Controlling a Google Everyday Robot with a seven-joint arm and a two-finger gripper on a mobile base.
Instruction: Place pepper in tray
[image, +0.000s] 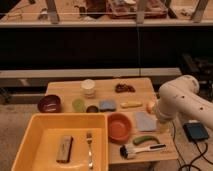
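Note:
The dark-green pepper (144, 140) lies on the wooden table (65, 89) near its front right corner, just above a brush (141, 149). The large yellow tray (34, 133) stands at the front left; it holds a brown block (64, 149) and a fork (90, 148). My white arm (181, 104) hangs over the table's right edge. The gripper (161, 125) is at the arm's lower end, a little right of and above the pepper, apart from it.
An orange bowl (120, 127) stands between tray and pepper, with a grey-blue cloth (144, 120) right of it. Behind are a dark red bowl (49, 104), light-green cup (78, 105), white cup (88, 87), blue sponge (107, 105), pale yellow oblong item (131, 104) and brown snacks (124, 88).

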